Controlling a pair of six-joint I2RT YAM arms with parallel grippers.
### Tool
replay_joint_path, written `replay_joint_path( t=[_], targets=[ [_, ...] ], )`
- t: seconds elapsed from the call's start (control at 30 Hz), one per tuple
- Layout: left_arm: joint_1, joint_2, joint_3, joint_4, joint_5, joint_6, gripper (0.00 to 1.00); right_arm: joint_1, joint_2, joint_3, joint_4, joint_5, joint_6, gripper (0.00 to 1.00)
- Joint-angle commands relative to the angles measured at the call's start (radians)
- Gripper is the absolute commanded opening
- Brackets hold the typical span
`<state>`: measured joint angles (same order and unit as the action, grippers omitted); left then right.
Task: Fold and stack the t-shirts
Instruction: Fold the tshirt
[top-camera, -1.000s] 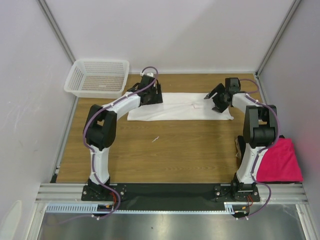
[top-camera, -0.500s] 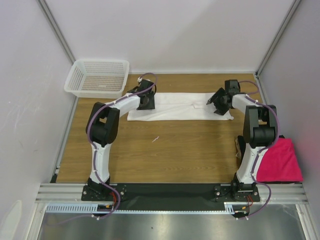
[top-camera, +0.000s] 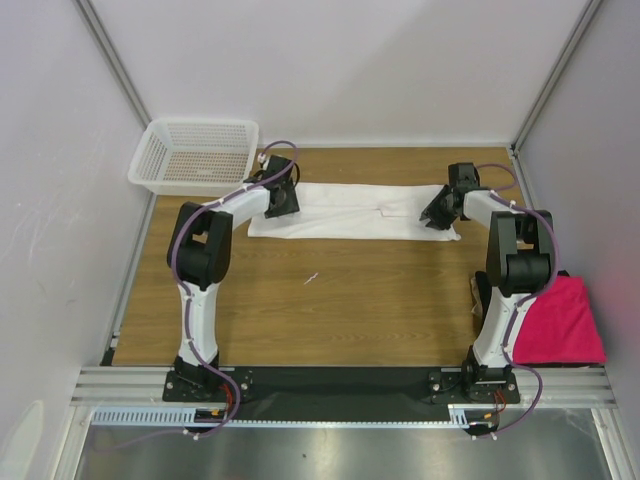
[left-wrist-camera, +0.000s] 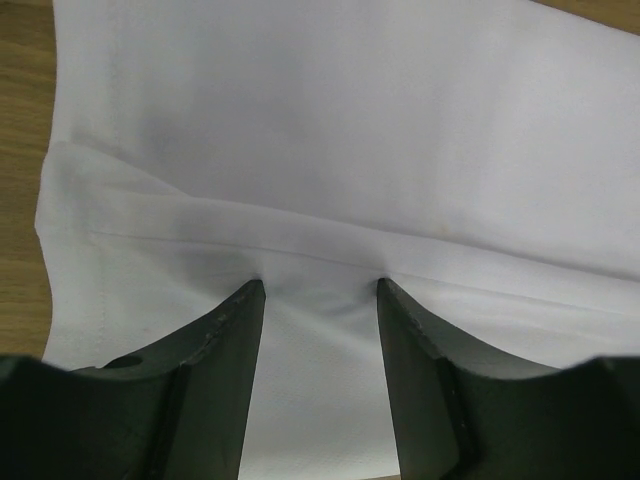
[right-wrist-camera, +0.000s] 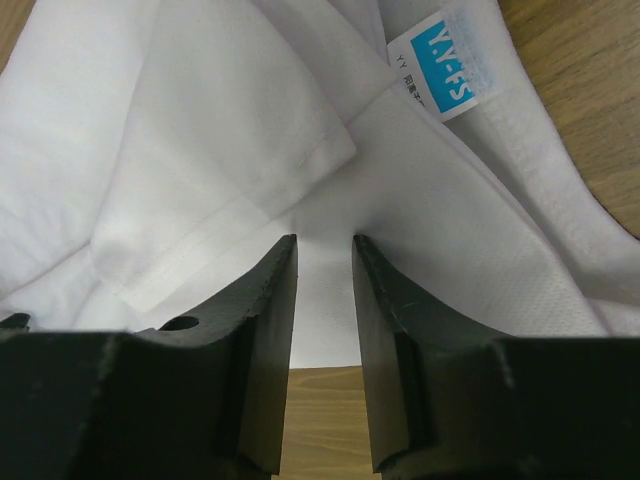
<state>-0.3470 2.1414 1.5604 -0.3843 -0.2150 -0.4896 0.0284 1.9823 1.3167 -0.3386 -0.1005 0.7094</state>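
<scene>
Left wrist view: the left gripper (left-wrist-camera: 320, 288) presses its half-parted jaws onto the white t-shirt (left-wrist-camera: 330, 120), at its left hem. The right gripper (right-wrist-camera: 325, 242), jaws narrowly apart, touches its right edge near the tag (right-wrist-camera: 445, 62). The shirt lies far across the table (top-camera: 330, 300).

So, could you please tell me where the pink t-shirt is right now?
In the top view, the pink t-shirt lies at the near right, beside the right arm, well apart from the white t-shirt.
</scene>
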Motion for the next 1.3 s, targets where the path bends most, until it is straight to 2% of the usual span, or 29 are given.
replay_joint_path(
  t=[0.0, 0.17, 0.33, 0.67, 0.9, 1.27],
  targets=[
    [0.014, -0.021, 0.003, 0.038, -0.011, -0.052, 0.55, -0.004, -0.007, -0.037, -0.051, 0.058, -0.050, 0.34],
    [0.014, -0.047, -0.005, 0.051, 0.000, -0.046, 0.57, -0.007, -0.011, -0.059, -0.056, 0.068, -0.065, 0.33],
    [0.016, -0.106, -0.002, 0.042, -0.095, 0.003, 0.60, -0.008, -0.019, -0.057, -0.060, 0.074, -0.085, 0.33],
    [0.074, -0.138, 0.015, -0.013, -0.158, 0.057, 0.55, -0.010, -0.051, -0.034, -0.092, 0.079, -0.122, 0.33],
    [0.092, -0.193, -0.100, 0.056, -0.103, 0.149, 0.53, -0.008, -0.053, -0.031, -0.097, 0.081, -0.133, 0.33],
    [0.131, -0.121, -0.070, 0.087, -0.049, 0.137, 0.45, -0.008, -0.042, -0.013, -0.108, 0.082, -0.140, 0.32]
  ],
)
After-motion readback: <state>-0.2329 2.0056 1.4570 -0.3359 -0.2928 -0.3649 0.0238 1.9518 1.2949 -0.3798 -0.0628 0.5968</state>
